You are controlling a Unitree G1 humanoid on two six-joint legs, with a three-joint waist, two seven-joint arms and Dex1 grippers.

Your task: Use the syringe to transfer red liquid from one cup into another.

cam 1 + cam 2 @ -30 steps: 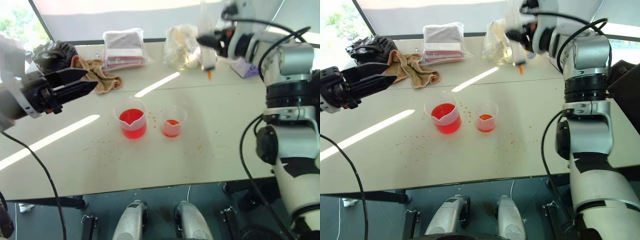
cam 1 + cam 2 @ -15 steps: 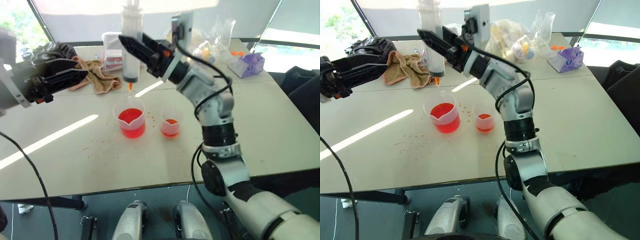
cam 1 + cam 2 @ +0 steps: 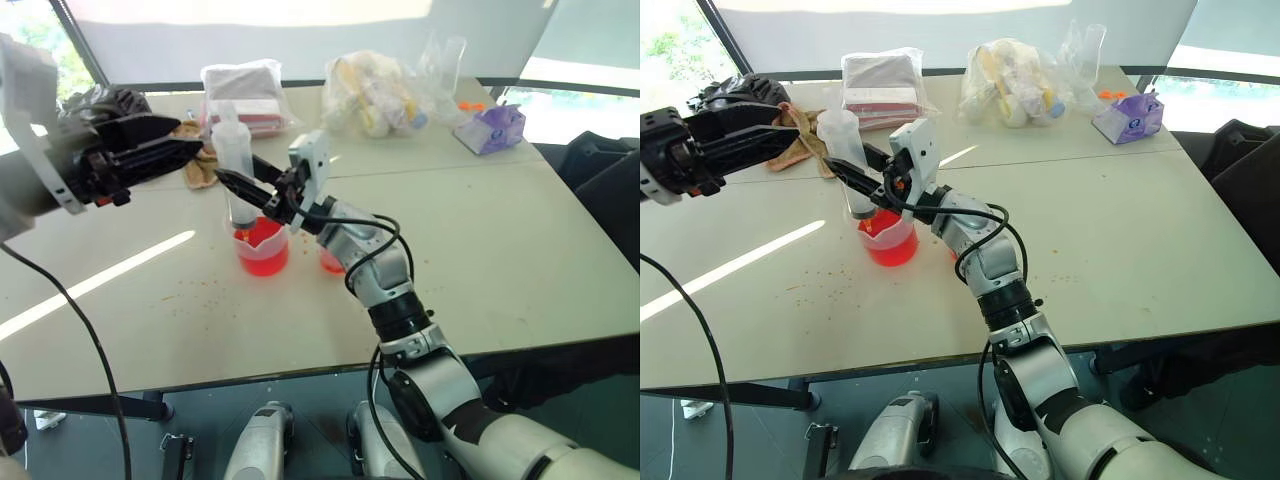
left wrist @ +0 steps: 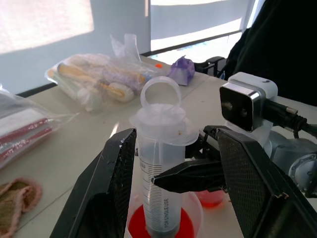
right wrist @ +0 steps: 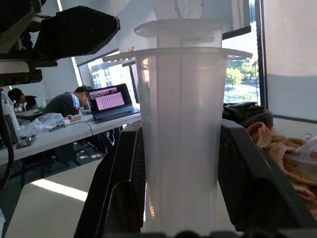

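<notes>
The syringe (image 3: 237,168) stands upright, its barrel clear, its lower end down inside the wide spouted beaker (image 3: 264,250) that holds red liquid (image 3: 889,248). My right gripper (image 3: 240,180) is shut on the syringe barrel (image 5: 181,134), reaching in from the right. The smaller cup (image 3: 329,263), with a little red liquid, stands just right of the beaker, mostly hidden behind my right arm. My left gripper (image 3: 190,152) hovers open to the left of the syringe top at plunger height, apart from it; its fingers (image 4: 118,183) frame the syringe (image 4: 161,163) from a distance.
A beige towel (image 3: 800,140) and a black bundle (image 3: 105,100) lie behind my left gripper. At the back are a bagged packet (image 3: 245,90), a bag of supplies (image 3: 375,95) and a purple object (image 3: 487,128). Orange droplets speckle the table around the cups.
My right arm swung from the far right across to the left and down with the syringe, whose tip went from above the table into the beaker. The left gripper stayed in place, open.
</notes>
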